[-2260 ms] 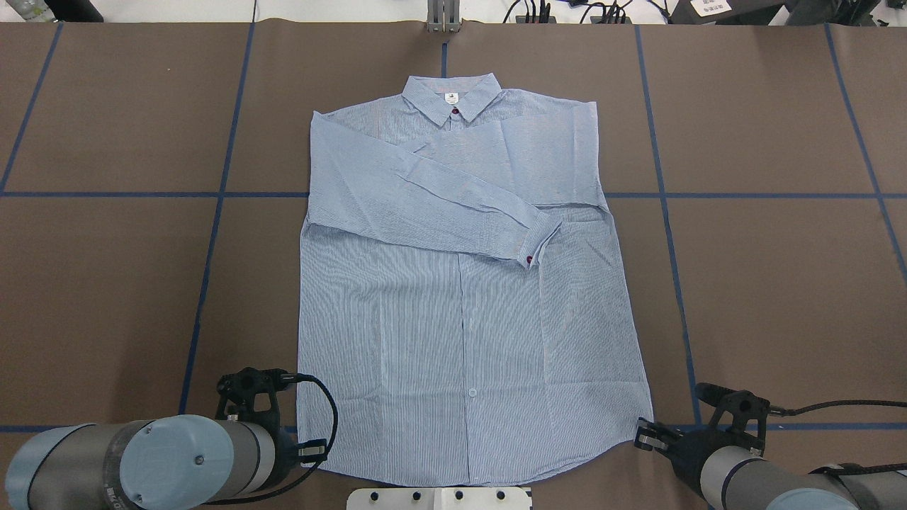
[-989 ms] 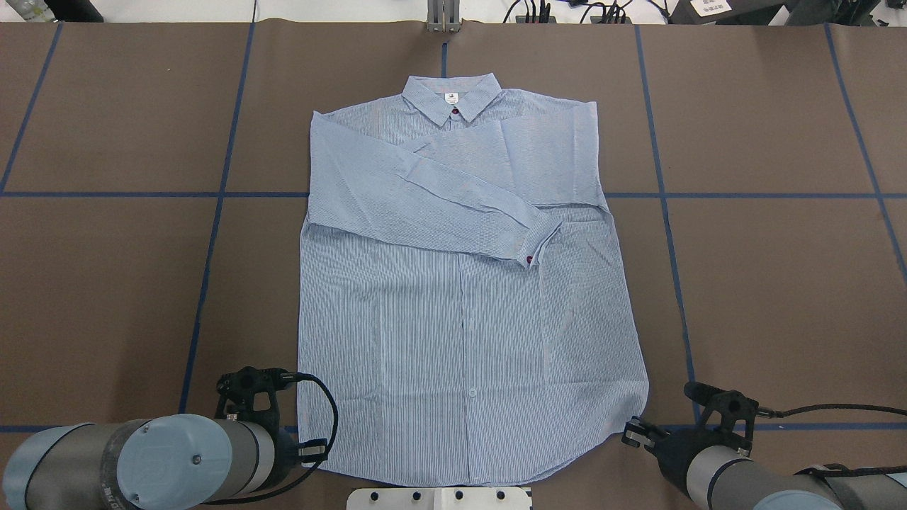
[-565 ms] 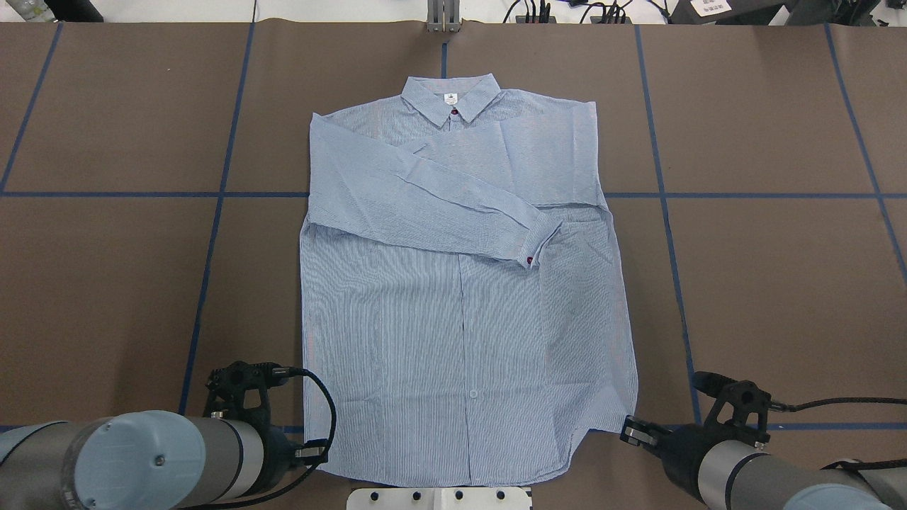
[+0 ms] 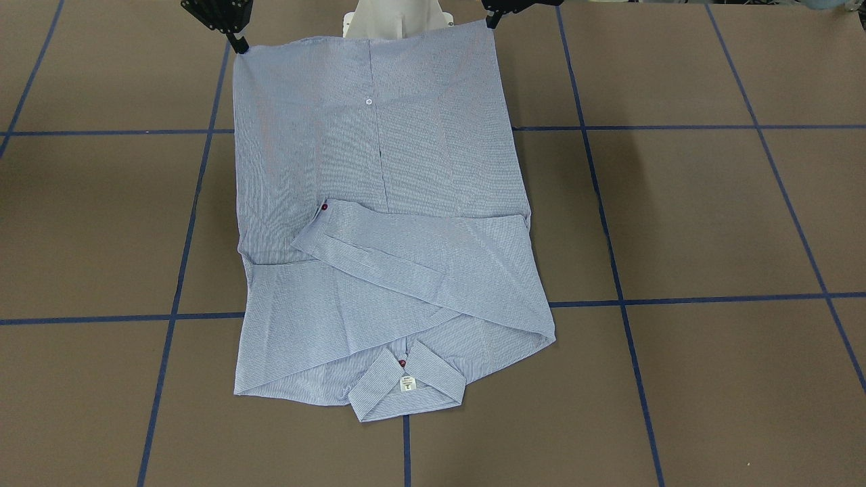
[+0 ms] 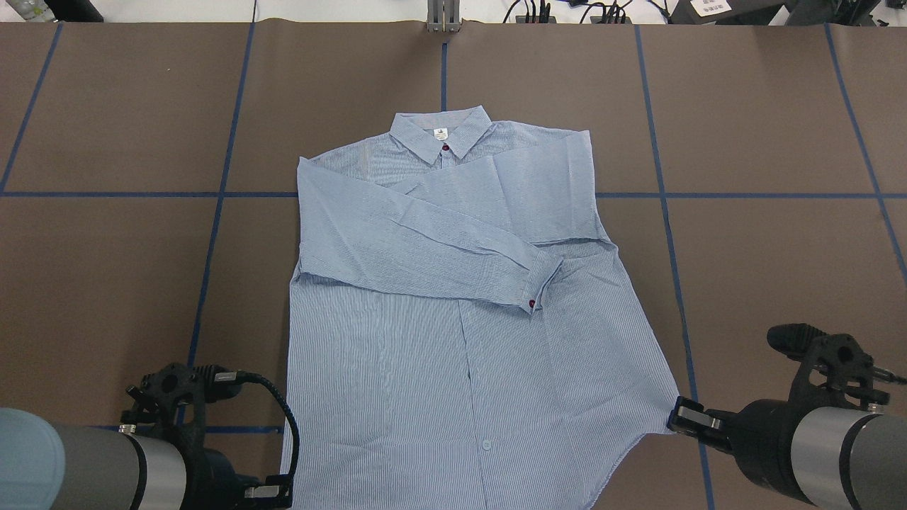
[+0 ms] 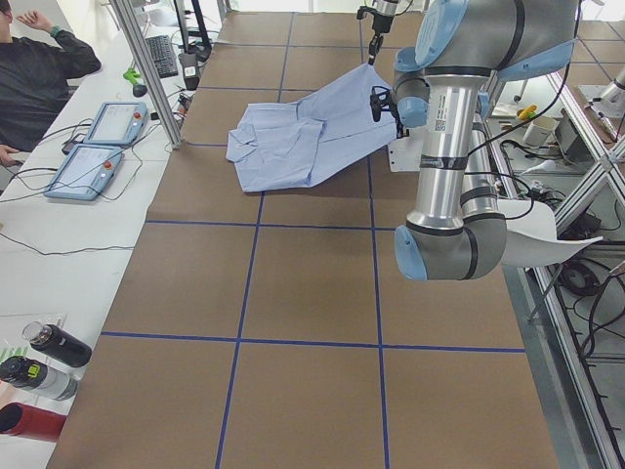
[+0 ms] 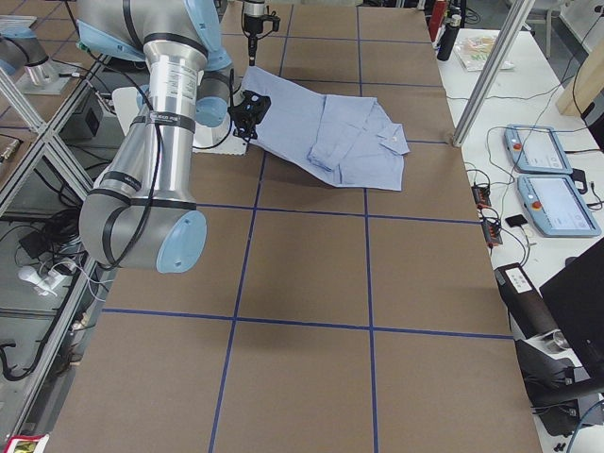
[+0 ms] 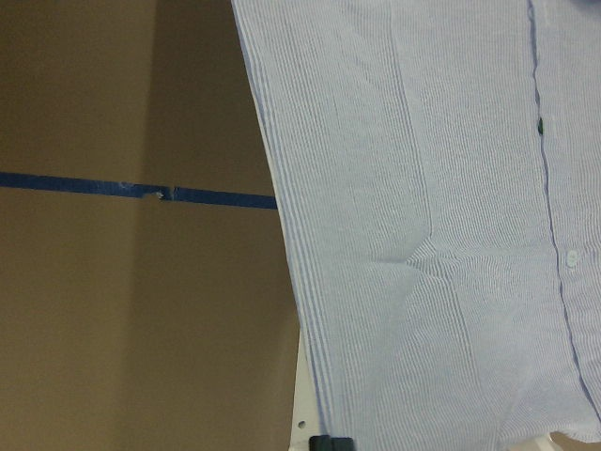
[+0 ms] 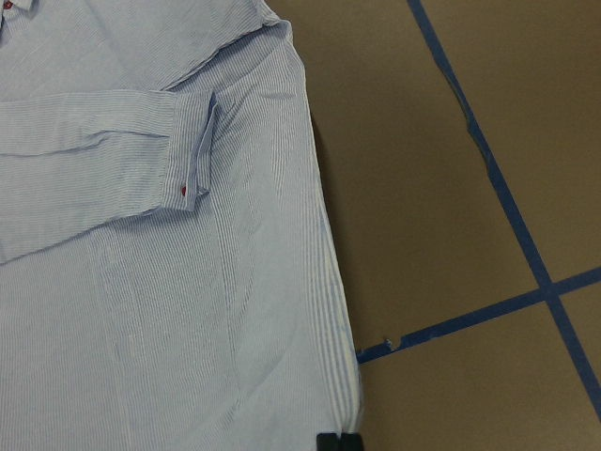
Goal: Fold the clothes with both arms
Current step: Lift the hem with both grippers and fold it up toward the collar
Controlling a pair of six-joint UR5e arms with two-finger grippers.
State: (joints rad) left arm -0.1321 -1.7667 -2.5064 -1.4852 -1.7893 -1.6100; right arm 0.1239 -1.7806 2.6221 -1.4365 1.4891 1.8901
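**Table.** The brown table (image 5: 779, 106), marked off by blue tape lines (image 5: 106, 193), carries only the collar end of the shirt.

**Shirt.** The striped shirt (image 5: 425, 368) lies front up at the centre of the table, collar at the far edge and hem toward the robot. The collar end rests flat. In the side views the hem end is raised off the surface and slopes up to the two grippers.

**Arms.** The left arm (image 5: 85, 467) and right arm (image 5: 836, 446) stand at the near corners, one at each side of the hem.

**Sleeve.** One sleeve (image 5: 425, 248) lies folded diagonally across the chest. It is loose and not pinned.

**Collar.** The collar (image 5: 414, 134) lies flat and touches the table.

**Grippers.** The left gripper (image 5: 273, 490) is clamped on the left hem corner. The right gripper (image 5: 679, 416) is clamped on the right hem corner. The cloth is stretched nearly taut between them.

**Small parts.** A dark red cuff button (image 5: 531, 303) and a white neck label (image 5: 441, 132) mark the sleeve end and the neck.

**Handling.** Judged from its drape, the cloth is light, thin and limp. It probably sags wherever unsupported and could slip from a shallow pinch. The hem corners are the right place to hold it. Keep both sides level and equally tensioned, or the loose sleeve may slide.
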